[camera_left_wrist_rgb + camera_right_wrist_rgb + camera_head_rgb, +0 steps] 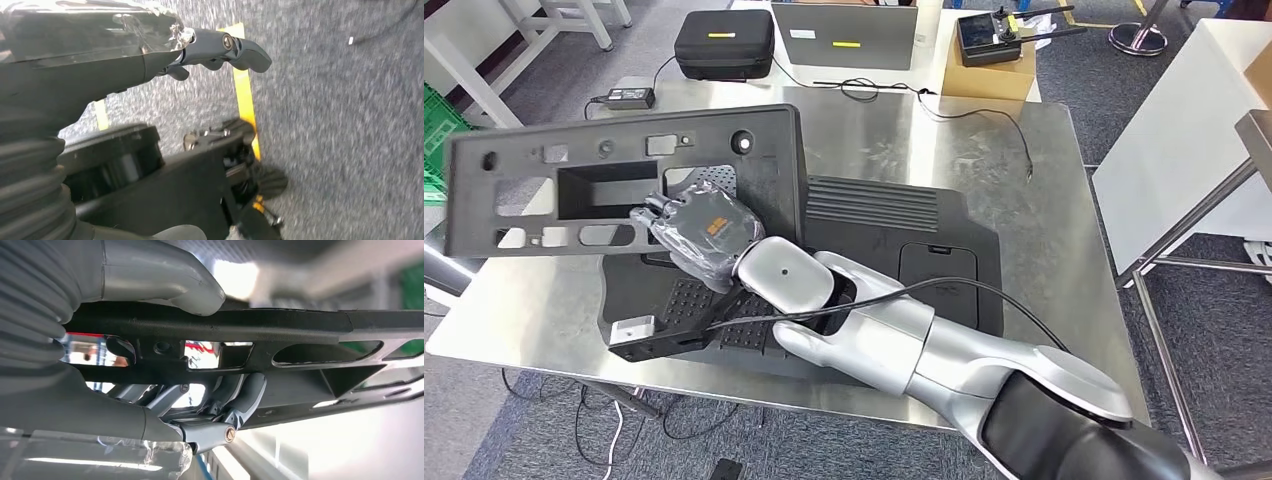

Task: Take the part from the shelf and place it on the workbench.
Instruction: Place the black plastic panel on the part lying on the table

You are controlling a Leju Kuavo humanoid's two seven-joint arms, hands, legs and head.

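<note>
The right hand [699, 232] grips the dark grey part [624, 178], a long flat panel with several cut-outs, its thumb [165, 287] pressed on one face and its fingers [245, 395] curled under the other (the wrist view shows this clearly), holding it above the left end of the steel counter [984, 150]. Beneath it a larger black ribbed panel [904, 240] lies flat on the counter. The left hand [220, 50] hangs over grey carpet [340, 125] crossed by a yellow line [243, 95], its fingers apart and holding nothing.
</note>
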